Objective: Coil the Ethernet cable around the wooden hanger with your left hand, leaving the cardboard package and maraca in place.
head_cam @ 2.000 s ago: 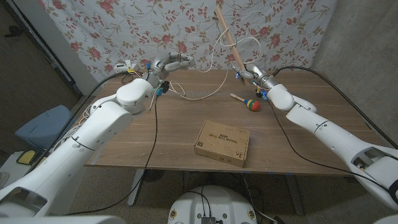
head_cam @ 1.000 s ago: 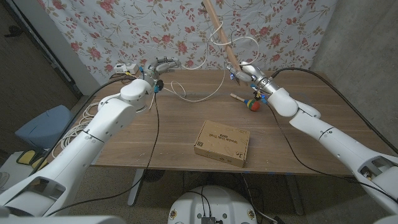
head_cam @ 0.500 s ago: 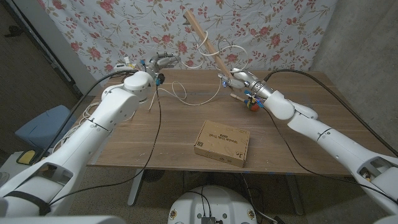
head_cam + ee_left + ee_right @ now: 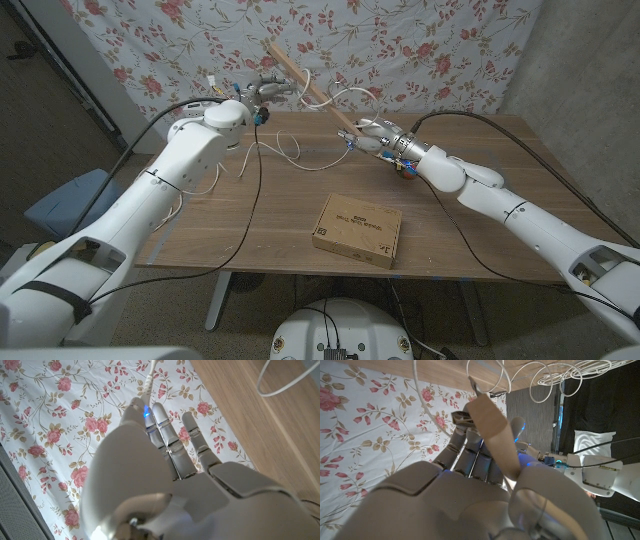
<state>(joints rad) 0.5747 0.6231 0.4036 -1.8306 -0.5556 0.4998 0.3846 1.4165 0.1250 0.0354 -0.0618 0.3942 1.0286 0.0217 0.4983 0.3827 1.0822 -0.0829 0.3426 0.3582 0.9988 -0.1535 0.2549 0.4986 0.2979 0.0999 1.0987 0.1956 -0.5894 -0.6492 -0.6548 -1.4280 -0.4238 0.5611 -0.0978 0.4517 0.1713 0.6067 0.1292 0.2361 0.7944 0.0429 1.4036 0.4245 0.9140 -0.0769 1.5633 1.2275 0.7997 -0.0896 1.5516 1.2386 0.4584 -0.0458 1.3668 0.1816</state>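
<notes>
Ethernet cable pinched by left hand; wooden hanger, gripped by right hand, has tilted farther left.

I work in a makeshift robot test room, not a home: a flowered sheet hangs as a backdrop behind my wooden counter, which stands on a bare metal leg over a plain grey floor, with black cables trailing from my arms
</notes>
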